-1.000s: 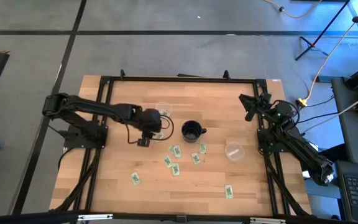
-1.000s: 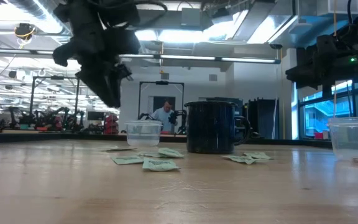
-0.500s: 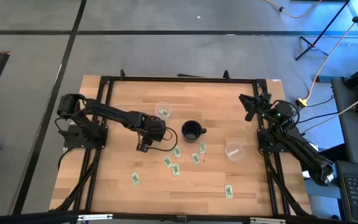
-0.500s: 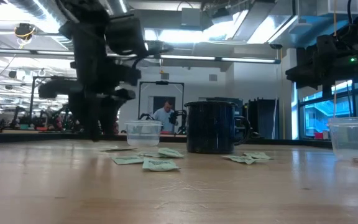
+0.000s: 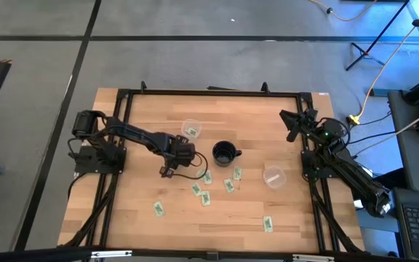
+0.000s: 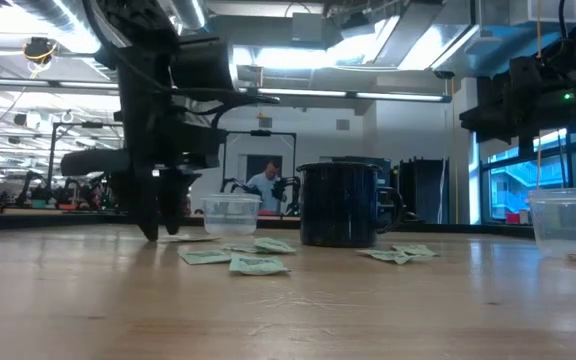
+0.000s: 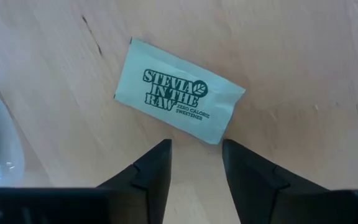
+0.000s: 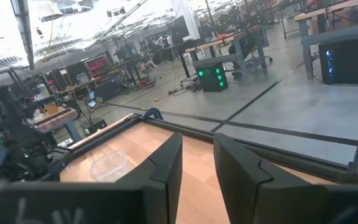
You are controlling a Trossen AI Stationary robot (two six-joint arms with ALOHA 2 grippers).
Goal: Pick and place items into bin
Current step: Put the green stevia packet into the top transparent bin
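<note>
Left gripper [image 7: 194, 165] slightly open, empty, poised over pale green rectangular paper packet [image 7: 178, 90] mid-counter [image 5: 129, 211]; most packets unbinned. Right gripper [image 8: 196, 163] parked, empty, slightly open.

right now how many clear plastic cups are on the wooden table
2. One clear plastic cup stands left of the black mug and farther back; the other stands right of the mug, nearer the front. None seems hidden.
</note>
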